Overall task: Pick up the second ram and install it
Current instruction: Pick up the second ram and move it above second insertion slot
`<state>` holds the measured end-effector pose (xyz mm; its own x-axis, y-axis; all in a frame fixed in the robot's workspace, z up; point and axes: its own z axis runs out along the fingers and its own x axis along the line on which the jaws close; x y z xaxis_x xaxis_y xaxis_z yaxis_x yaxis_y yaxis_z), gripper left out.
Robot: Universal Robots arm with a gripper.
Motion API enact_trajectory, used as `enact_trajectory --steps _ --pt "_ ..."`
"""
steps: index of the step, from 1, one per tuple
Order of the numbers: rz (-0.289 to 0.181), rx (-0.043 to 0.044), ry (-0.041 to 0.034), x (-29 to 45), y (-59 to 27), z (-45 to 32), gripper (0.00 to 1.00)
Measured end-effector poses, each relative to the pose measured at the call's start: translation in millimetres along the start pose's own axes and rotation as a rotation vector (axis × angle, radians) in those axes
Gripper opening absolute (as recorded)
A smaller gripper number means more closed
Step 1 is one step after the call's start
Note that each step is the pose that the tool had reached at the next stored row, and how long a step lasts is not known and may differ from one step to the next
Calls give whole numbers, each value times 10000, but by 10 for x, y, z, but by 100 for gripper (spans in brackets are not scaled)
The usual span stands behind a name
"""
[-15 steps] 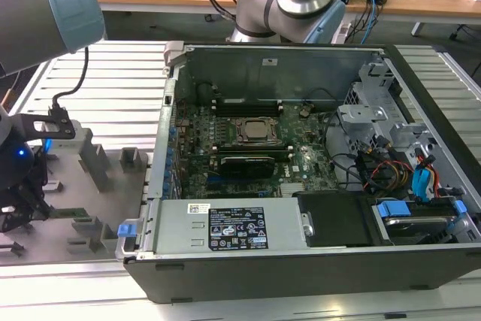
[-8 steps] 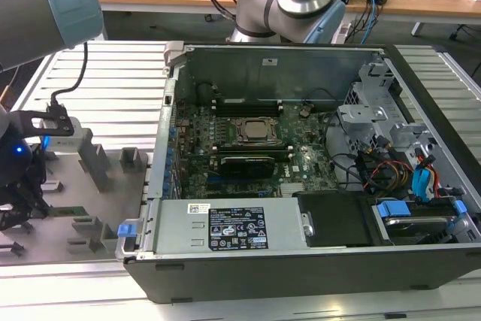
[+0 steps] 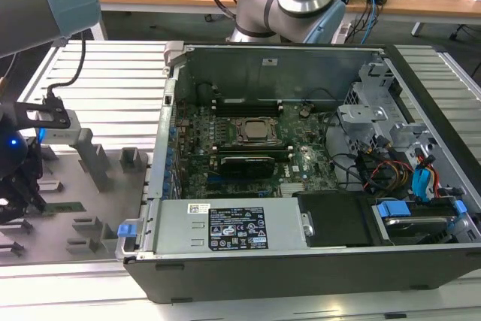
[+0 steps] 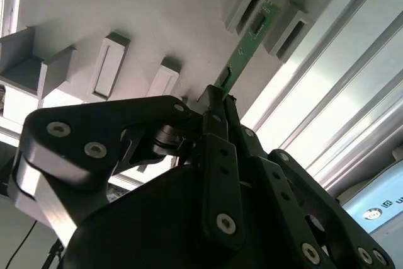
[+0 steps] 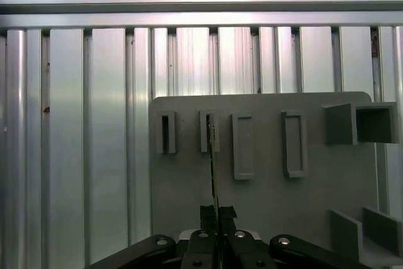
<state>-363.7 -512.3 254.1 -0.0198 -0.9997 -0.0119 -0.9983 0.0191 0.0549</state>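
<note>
The gripper [image 4: 217, 94] is closed on the ram [image 4: 247, 43]. In the second wrist view both fingers press flat on the green stick's middle, with no gap beside it. The ram seems to stand on its long edge over the tray [image 4: 157, 11]. Its far end is in the air, clear of the two grey blocks [image 4: 247, 5] near one edge of the tray. In the first wrist view the ram reads as a thin line running straight from the fingertips toward a slotted block, so tool and stick look well lined up. In the exterior view the ram lies toward the tray's edge at that view's left, well apart from the open case [image 3: 248, 234].

The step in hand looks like lifting the ram away from its holder. The hold is around the middle, so each end acts as a short lever. I judge that any knock of the far end against the block walls could bend the board or make it slip in the fingers. Doing this well calls for a slow, straight lift away from the blocks. The board should stay level until its far end is well away from both blocks. I cannot tell whether the pads bear on bare board or on chips.
</note>
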Motion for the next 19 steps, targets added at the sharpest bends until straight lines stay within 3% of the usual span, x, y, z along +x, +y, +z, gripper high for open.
enact_trajectory --steps 19 --pt "0 0 0 -5 3 -243 14"
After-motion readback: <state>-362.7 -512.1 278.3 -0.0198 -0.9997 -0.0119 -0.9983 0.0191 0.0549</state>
